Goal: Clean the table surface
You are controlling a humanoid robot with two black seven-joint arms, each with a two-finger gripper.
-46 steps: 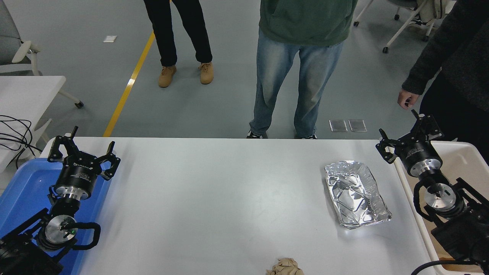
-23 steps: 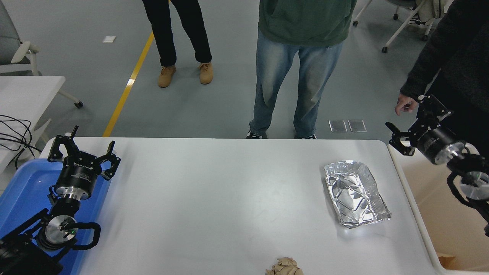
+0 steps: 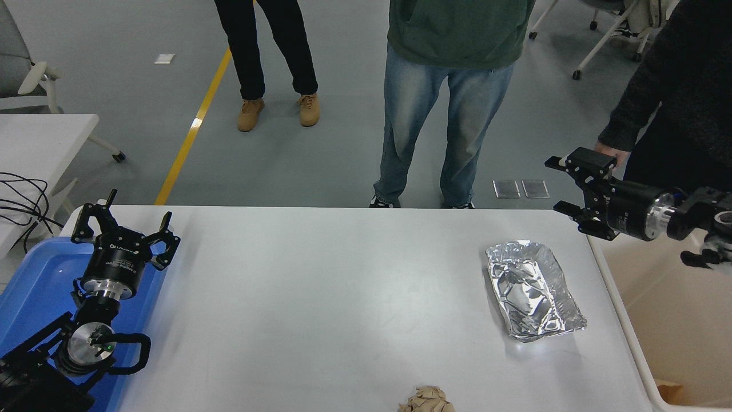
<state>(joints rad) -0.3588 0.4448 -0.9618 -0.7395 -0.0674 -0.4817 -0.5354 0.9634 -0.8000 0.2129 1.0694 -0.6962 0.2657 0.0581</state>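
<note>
The white table surface [image 3: 343, 297] fills the middle of the head view. A crumpled silver foil tray [image 3: 533, 289] lies on its right part. A crumpled brown paper ball [image 3: 426, 400] lies at the front edge. My right gripper [image 3: 559, 186] is open and empty, raised above the table's far right corner, pointing left, up and right of the foil tray. My left gripper [image 3: 124, 226] is open and empty, parked at the lower left over the blue tray's edge.
A blue tray [image 3: 34, 286] sits at the table's left end. A white bin [image 3: 669, 320] stands off the right edge. People stand beyond the far side; a person's hand [image 3: 612, 153] is close behind my right gripper. A smaller white table [image 3: 40, 137] is at the left.
My right arm has lifted out from over the white bin and swung to point left, the gripper moving up and back toward the table's far right corner. The left arm has not moved.
</note>
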